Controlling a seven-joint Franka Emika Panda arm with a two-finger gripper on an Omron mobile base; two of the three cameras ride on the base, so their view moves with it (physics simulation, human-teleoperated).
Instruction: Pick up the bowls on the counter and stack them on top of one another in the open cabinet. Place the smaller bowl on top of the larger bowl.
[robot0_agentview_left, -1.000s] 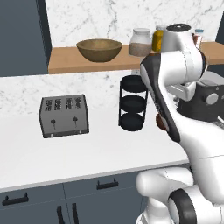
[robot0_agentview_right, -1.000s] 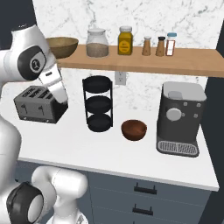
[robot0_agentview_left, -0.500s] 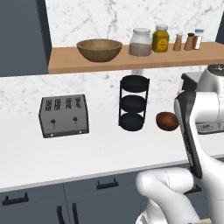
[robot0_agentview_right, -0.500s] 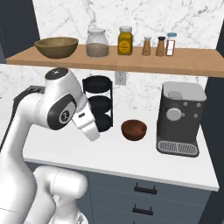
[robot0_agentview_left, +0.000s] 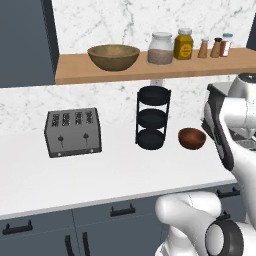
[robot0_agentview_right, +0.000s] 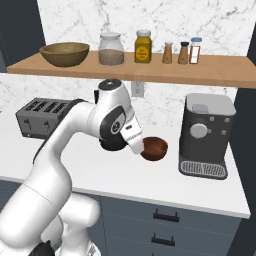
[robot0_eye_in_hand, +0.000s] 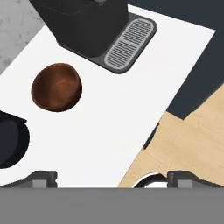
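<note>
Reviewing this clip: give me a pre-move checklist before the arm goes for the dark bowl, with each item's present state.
1. Larger bowl already on the open cabinet shelf, upright: ok.
2. Smaller bowl alone on the counter, upright and empty: ok.
3. Gripper open and holding nothing: ok.
4. Gripper centred over the smaller bowl: not ok; in the hand view the bowl sits well off to one side.
5. Neighbours apart from the bowl: ok; the coffee machine and black rack do not touch it.
6. Gripper height above the counter: cannot tell.

Smaller bowl (robot0_agentview_right: 154, 148) beside coffee machine (robot0_agentview_right: 206, 135)
</note>
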